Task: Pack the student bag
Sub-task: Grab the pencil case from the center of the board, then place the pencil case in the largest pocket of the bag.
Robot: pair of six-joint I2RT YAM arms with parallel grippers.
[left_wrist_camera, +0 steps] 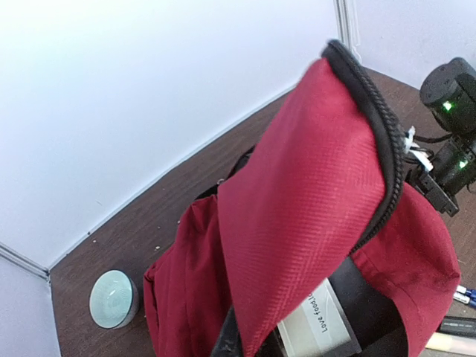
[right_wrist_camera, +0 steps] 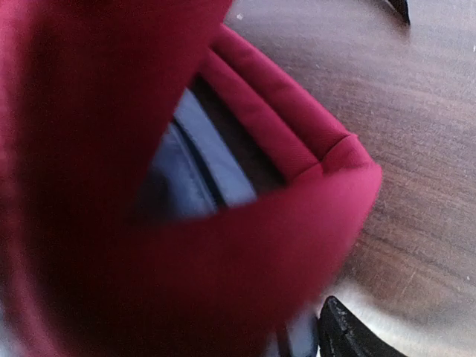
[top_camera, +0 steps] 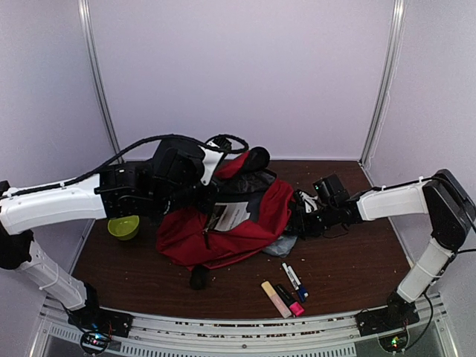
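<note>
Left hand (top_camera: 222, 168) closed on lifted zip flap of red backpack (top_camera: 249, 234), which lies on table (top_camera: 349, 260). Right hand (top_camera: 303, 214) at its right edge; open or closed, cannot tell.

- student bag (left_wrist_camera: 312, 201): red woven cloth, matt, fine ribbed weave; black zip edging
- table (right_wrist_camera: 424, 149): dark wood grain, smooth, faint sheen
- label (left_wrist_camera: 316, 323): white paper
- bowl (top_camera: 123, 227): green, smooth plastic

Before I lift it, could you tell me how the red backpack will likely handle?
Probably floppy: the red backpack lies slumped on the table, its flap folding over. Likely grippy, given coarse woven fabric. It should sag, not roll.
</note>
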